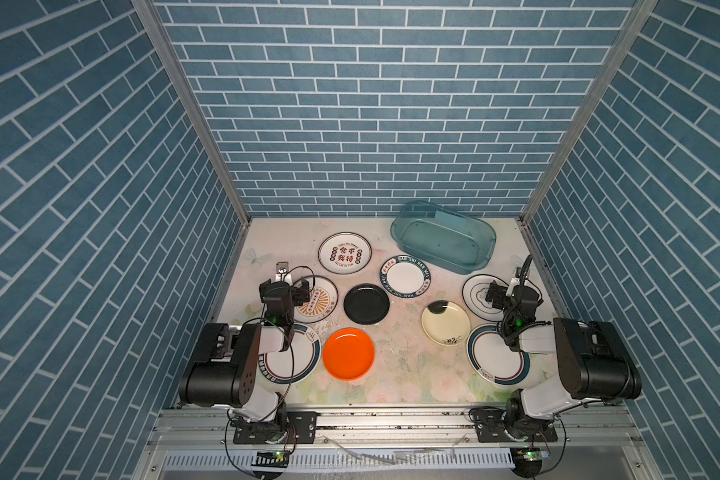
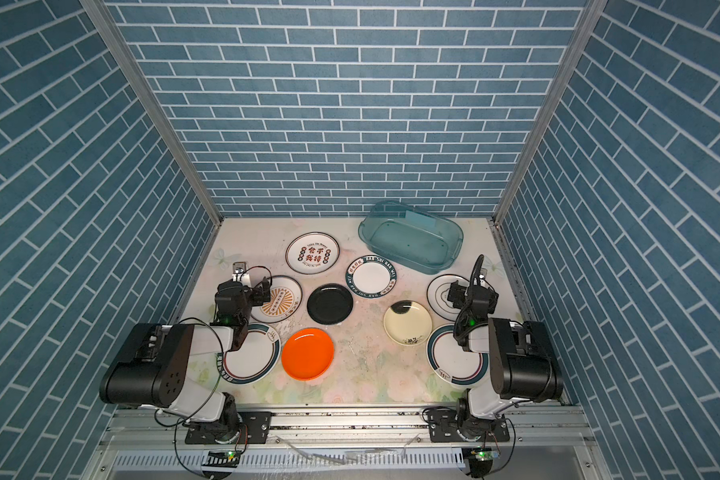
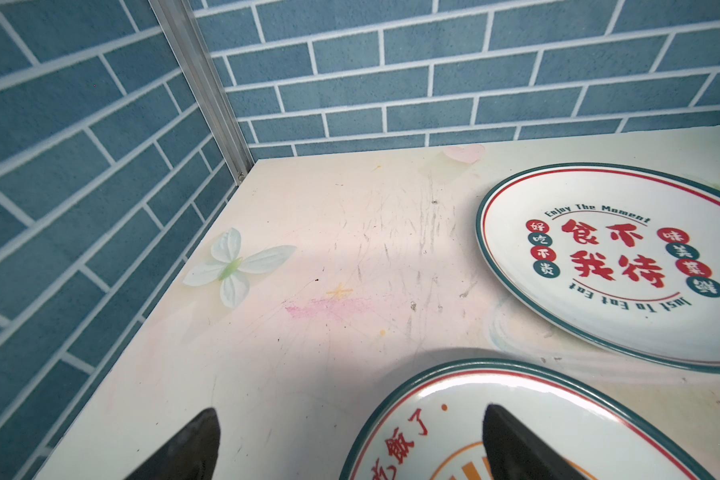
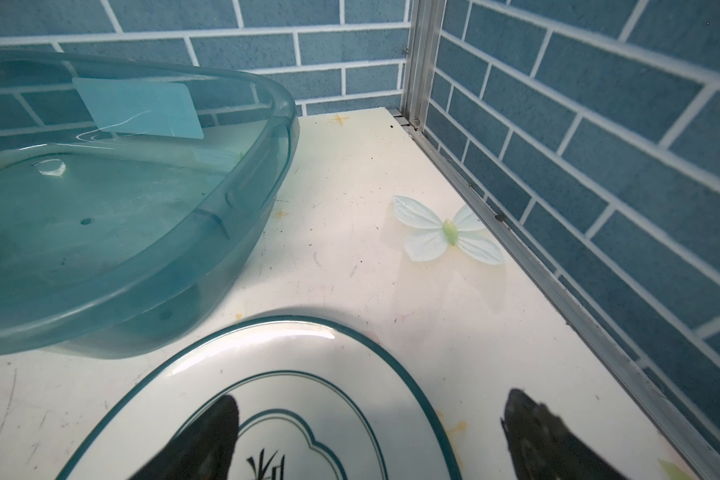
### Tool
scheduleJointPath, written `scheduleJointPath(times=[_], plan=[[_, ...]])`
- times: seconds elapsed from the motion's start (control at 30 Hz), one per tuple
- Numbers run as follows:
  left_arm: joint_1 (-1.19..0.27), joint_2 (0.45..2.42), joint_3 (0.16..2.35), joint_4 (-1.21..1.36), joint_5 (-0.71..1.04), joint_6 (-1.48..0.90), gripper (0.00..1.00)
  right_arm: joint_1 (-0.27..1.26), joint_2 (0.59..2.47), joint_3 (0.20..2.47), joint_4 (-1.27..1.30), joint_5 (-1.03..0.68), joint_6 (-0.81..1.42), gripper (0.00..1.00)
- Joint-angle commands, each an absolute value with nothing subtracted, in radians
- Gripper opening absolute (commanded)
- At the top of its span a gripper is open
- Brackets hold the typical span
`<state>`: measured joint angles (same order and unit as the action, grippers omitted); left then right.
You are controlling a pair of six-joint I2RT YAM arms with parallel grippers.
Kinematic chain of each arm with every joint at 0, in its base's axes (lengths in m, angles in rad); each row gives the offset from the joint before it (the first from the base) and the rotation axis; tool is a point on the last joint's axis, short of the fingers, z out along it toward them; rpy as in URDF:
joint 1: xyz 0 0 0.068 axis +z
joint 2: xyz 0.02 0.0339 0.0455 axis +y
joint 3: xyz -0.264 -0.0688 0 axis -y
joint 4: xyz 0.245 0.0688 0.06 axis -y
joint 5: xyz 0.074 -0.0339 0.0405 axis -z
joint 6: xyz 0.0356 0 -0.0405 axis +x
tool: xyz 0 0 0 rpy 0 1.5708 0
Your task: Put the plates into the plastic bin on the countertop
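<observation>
Several plates lie flat on the countertop. They include an orange one, a black one and a cream one. The teal plastic bin stands empty at the back right. My left gripper is open and straddles the rim of a white plate with an orange sunburst; one finger is over the plate and the other over bare countertop. My right gripper is also open, straddling the rim of a white plate with teal line art beside the bin.
Blue brick walls close in the left, back and right sides. A grey metal rail runs along the front under both arm bases. A white plate with red characters lies beyond the left gripper. Teal-rimmed plates lie under each forearm.
</observation>
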<state>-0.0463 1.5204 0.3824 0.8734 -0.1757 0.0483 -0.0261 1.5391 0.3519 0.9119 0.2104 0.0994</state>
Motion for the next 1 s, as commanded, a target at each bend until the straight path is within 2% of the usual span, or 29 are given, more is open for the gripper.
scheduleJointPath(times=[0.0,0.37,0.53,0.67,0.77,0.87,0.97], plan=[[-0.049,1.526,0.377,0.882,-0.179,0.044,1.00,-0.023,1.542,0.367,0.919,0.212,0.092,0.99],[-0.056,1.503,0.388,0.847,-0.157,0.063,1.00,-0.021,1.497,0.362,0.892,0.181,0.075,0.99],[-0.102,1.373,0.583,0.403,-0.276,0.049,0.99,-0.011,1.313,0.397,0.674,0.158,0.060,0.99],[-0.112,1.321,0.639,0.298,-0.383,-0.094,1.00,-0.009,1.216,0.399,0.617,0.144,0.104,0.99],[-0.112,1.302,0.705,0.170,-0.370,-0.203,1.00,-0.009,1.129,0.429,0.495,0.124,0.158,0.99],[-0.112,1.321,0.806,0.023,-0.337,-0.290,1.00,-0.009,1.057,0.509,0.260,0.116,0.222,0.99],[-0.112,1.372,0.896,-0.078,-0.213,-0.316,0.99,-0.010,0.986,0.570,0.080,0.049,0.290,0.99]])
